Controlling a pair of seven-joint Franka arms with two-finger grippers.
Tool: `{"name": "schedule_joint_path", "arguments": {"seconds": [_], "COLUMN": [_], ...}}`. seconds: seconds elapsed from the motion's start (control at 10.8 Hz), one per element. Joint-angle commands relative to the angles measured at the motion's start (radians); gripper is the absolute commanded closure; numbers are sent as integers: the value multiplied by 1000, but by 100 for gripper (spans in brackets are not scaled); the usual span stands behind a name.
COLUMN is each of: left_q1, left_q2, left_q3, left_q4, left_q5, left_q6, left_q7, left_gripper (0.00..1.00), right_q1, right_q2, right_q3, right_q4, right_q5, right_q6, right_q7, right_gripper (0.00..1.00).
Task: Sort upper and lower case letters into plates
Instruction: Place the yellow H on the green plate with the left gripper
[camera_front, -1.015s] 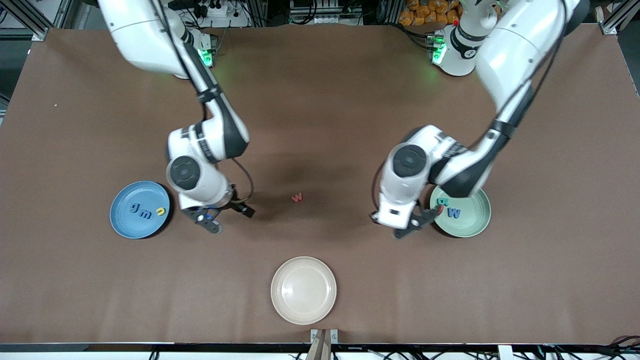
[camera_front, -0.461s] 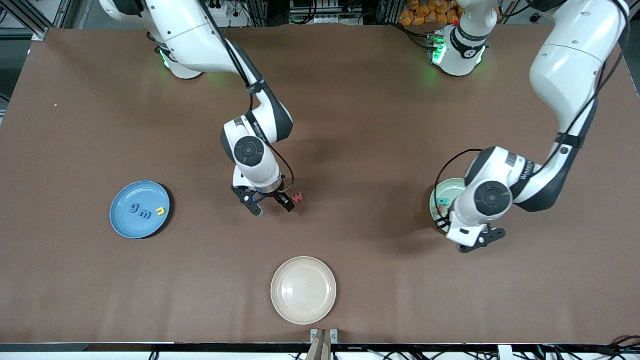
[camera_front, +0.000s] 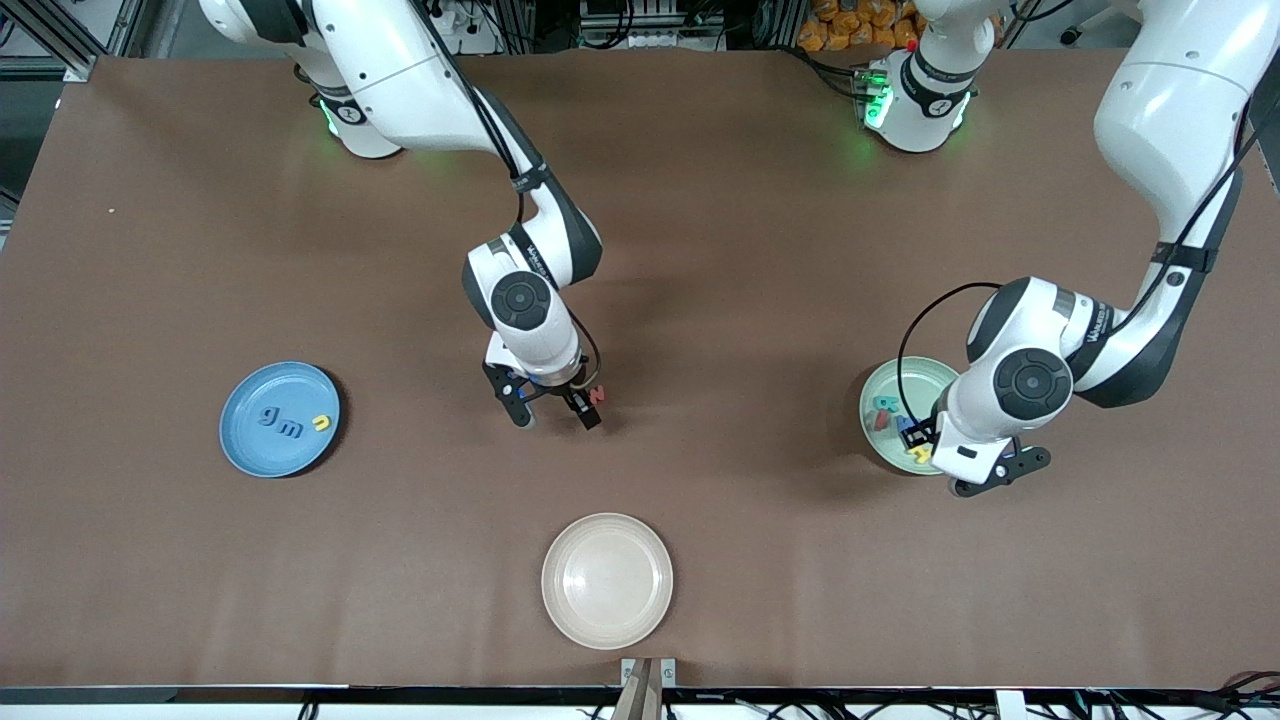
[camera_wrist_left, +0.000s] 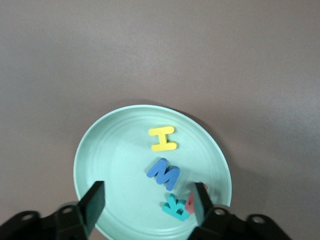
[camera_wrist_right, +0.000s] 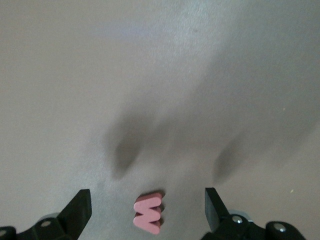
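Note:
The pale mint plate (camera_front: 889, 381) lies toward the left arm's end of the table. My left gripper (camera_front: 1000, 473) hangs open and empty over it. On this plate (camera_wrist_left: 110, 165) lie a yellow H (camera_wrist_left: 162, 138), a blue M (camera_wrist_left: 163, 173), a teal R (camera_wrist_left: 175, 206) and a red letter (camera_wrist_left: 191, 202) half hidden by a finger. The blue plate (camera_front: 240, 440) toward the right arm's end holds a blue g (camera_front: 270, 414), a blue m (camera_front: 290, 430) and a yellow u (camera_front: 321, 423). A pink w (camera_wrist_right: 148, 212) lies on the bare table, and my right gripper (camera_wrist_right: 146, 205) stands open just above it, one finger to each side of it.
A cream-beige plate (camera_front: 550, 580) with nothing on it sits nearer the front camera, midway between the two arms. The brown table (camera_front: 700, 250) stretches wide around the plates.
My right arm swung from beside the blue plate to over the pink w. My left arm shifted toward its end of the table over the mint plate; its fingers opened and the yellow H now lies there.

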Motion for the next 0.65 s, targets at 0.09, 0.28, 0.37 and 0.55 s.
{"name": "schedule_joint_path", "arguments": {"seconds": [0.09,0.28,0.37,0.55], "left_q1": [8,24,27,-26], "left_q2": [-141,-174,-188,-269], "left_q3": [-20,-26,-23,82], "left_q4": [0,55,77,81], "left_q5": [-17,-113,-130,-228], "left_q6": [-71,-91,-111,-116], "left_q7": [35,105,160,342], "left_gripper": [0,0,0,0], "right_q1": [6,-2,-2,5], "right_q2": [84,115,132,138], "right_q3": [11,15,15,14], "right_q4": [102,168,203,210], "right_q5": [28,25,25,22], "right_q6": [-19,-98,-142,-148], "right_q7": [37,37,37,34], "right_gripper": [0,0,0,0]}}
